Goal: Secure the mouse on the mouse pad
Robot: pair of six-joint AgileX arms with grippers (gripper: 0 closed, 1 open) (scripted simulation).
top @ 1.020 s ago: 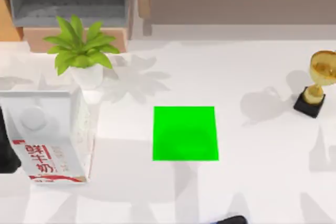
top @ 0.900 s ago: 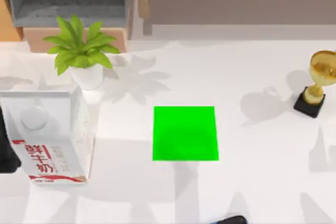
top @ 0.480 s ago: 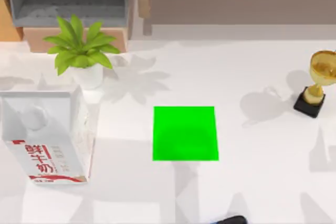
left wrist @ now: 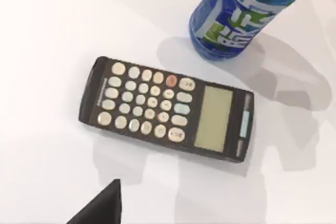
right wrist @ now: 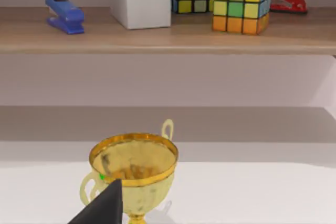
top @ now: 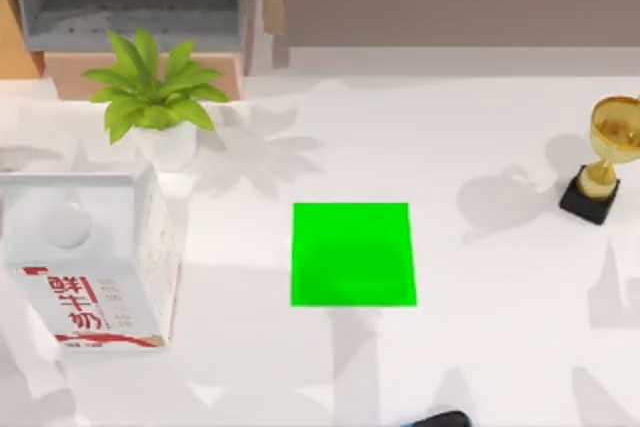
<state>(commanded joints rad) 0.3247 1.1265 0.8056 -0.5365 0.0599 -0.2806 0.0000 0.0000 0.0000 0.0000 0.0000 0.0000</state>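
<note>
While a dark object (top: pixel 440 418), possibly the mouse, lay half-cropped, the mouse pad (top: pixel 353 254) looked thin, flat, limp; finger states: cannot tell.

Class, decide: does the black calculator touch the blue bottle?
Apart. The left wrist view shows bare white table between the black calculator and the blue bottle.

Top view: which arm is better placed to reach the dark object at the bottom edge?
Right, probably. The dark object, perhaps the mouse, lies right of the mouse pad's middle, on the right arm's side. The left wrist view looks down on a calculator and a bottle instead.
</note>
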